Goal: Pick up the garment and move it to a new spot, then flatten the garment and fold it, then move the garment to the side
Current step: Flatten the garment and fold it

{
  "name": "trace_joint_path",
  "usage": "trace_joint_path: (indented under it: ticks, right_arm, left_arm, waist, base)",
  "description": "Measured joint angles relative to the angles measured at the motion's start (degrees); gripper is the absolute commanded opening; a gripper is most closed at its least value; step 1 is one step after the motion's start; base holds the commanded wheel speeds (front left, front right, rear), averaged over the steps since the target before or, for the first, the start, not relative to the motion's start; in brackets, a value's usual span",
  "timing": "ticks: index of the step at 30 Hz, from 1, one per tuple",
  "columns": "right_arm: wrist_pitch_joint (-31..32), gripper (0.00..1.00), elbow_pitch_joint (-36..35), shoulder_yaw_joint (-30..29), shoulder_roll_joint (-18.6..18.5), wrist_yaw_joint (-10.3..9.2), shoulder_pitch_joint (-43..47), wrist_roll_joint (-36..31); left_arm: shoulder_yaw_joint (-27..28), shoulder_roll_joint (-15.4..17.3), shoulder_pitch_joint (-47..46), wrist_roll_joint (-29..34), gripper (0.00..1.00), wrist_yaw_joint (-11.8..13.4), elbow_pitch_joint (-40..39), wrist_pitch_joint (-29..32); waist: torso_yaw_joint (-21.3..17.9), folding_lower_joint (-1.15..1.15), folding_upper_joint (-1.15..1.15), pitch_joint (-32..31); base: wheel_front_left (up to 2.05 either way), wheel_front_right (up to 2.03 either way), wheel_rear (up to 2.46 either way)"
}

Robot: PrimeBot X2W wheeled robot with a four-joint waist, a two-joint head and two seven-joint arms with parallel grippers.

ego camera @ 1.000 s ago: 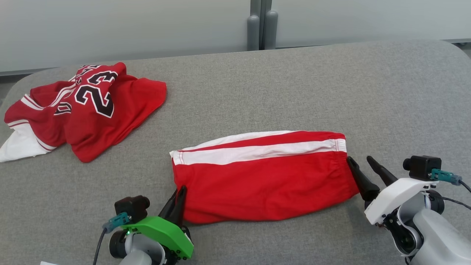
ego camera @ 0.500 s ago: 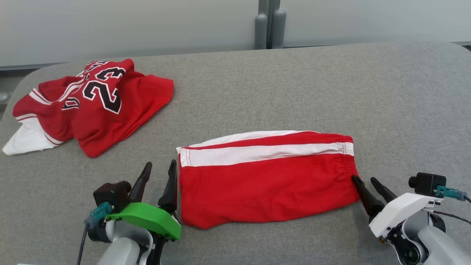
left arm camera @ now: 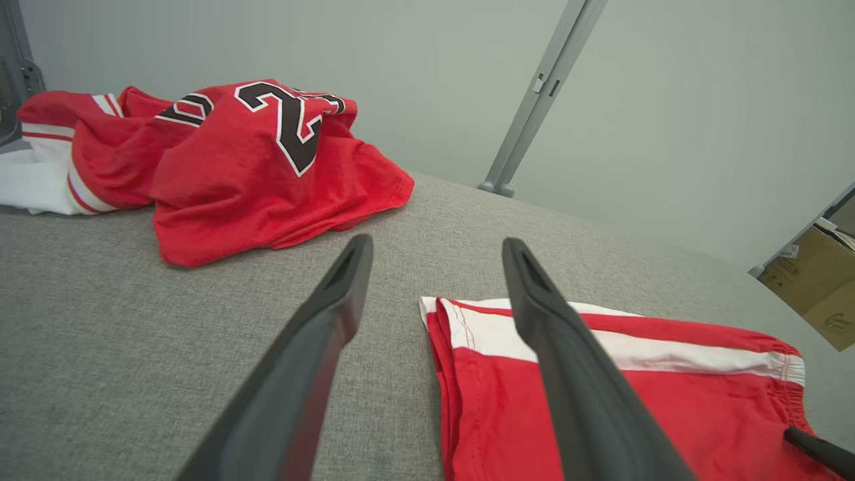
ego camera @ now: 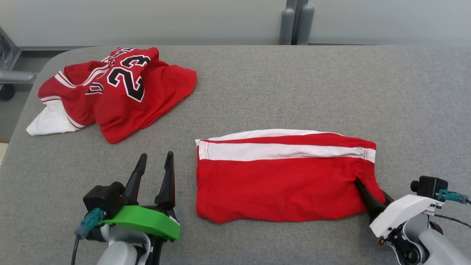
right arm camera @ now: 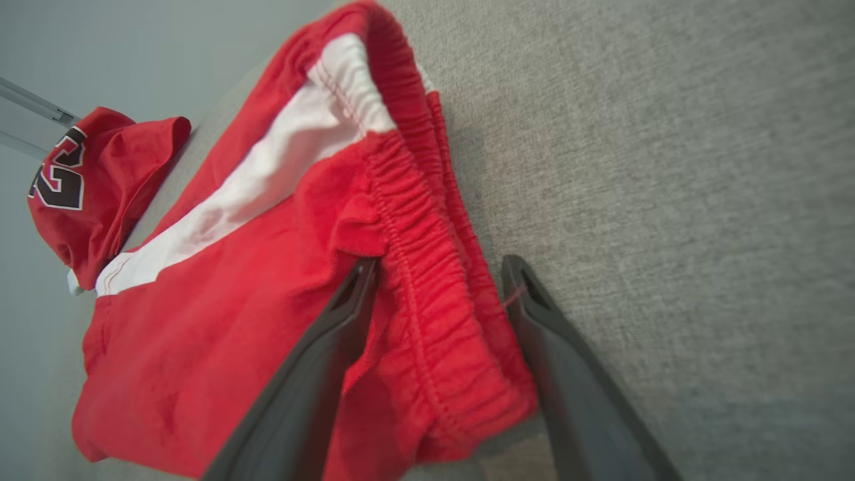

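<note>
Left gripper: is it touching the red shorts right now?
Apart. The head view shows a strip of bare grey table between the left gripper, fingers spread, and the left edge of the red shorts.

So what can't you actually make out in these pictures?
Jersey: crumpled folds hide its lettering beyond the 23, head view.
Shorts: the top layer hides whatever is folded beneath, head view.
Right jaws: the waistband covers one fingertip, head view.
Cardboard box: cut off by the right edge, left wrist view.
</note>
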Motion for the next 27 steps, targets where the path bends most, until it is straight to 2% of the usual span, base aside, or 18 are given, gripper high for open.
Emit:
trace_joint_path:
  ticks: [1, 4, 5, 11, 27]
  right_arm:
    - [0.00, 0.46, -0.02, 0.19, 0.12, 0.00, -0.03, 0.15]
    - [0.07, 0.15, -0.26, 0.59, 0.43, 0.00, -0.05, 0.80]
    - [0.08, 0.01, -0.44, 0.86, 0.53, 0.00, -0.09, 0.85]
    - [-0.71, 0.00, -2.22, 0.80, 0.27, 0.00, -0.37, 1.53]
    - [-2.81, 0.00, -3.54, -1.94, -6.37, 0.05, -1.61, 3.21]
  left_arm:
    - [0.42, 0.03, 0.44, 0.13, 1.00, 0.04, -0.35, 0.01]
    - [0.83, 0.03, 1.41, 0.41, 1.00, 0.43, -1.74, 0.01]
    - [1.21, 0.04, 1.78, 0.42, 1.00, 0.49, -2.16, 0.01]
    - [2.72, 0.22, 3.82, 0.85, 1.00, 0.90, -4.10, 0.01]
    - [2.50, 0.18, 5.65, 1.89, 1.00, 1.00, -7.64, 0.00]
  waist:
    - [0.14, 0.00, 0.00, 0.02]
    - [0.20, 0.00, 0.00, 0.01]
    - [0.10, 0.00, 0.00, -0.02]
    - [-1.23, 0.00, 0.00, -0.20]
    - [-5.18, 0.00, 0.00, -0.67]
  base:
    - [0.00, 0.00, 0.00]
    - [0.00, 0.00, 0.00]
    - [0.00, 0.00, 0.00]
    - [0.00, 0.00, 0.00]
    - [0.00, 0.00, 0.00]
